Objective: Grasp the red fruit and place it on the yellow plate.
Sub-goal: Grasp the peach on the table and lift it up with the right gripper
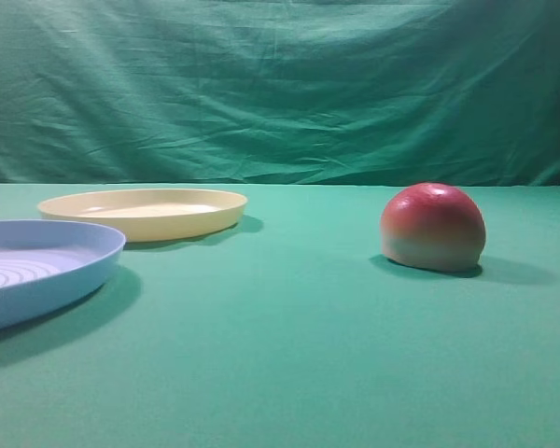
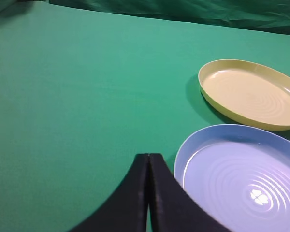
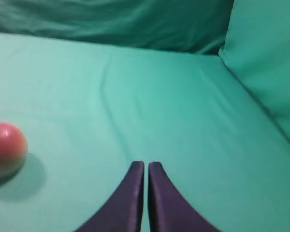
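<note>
- The red fruit (image 1: 433,227) was what we had to move, and as far as we could judge nothing of the task was done: it sat on its flat base on the green cloth (image 1: 289,355), far over on the right of the high view, with no gripper touching it.
- Going left to right in the high view, we first met the light-blue plate (image 1: 65,245) at the near left edge, ridged inside and bare.
- Just behind it and slightly to the right lay the yellow plate (image 1: 145,213), apart from the blue one and holding nothing.
- A wide stretch of cloth separated that plate from the fruit, so we judged the whole sequence remained: reach, grasp, carry across, set down.
- The left gripper (image 2: 148,166) had its two dark fingers pressed together, pinching nothing, hovering beside the blue plate's rim with the yellow plate beyond it.
- The right gripper (image 3: 146,169) showed its fingers drawn nearly together with only a thin slit between them, also holding nothing; the fruit lay well off to its left at the edge of that view.
- We judged the right arm the nearer one for the pick, and it would need to spread its fingers first.
- The surface was a green cloth with faint creases, and the same wrinkled green fabric (image 1: 280,84) hung as a backdrop behind and along the right side.
</note>
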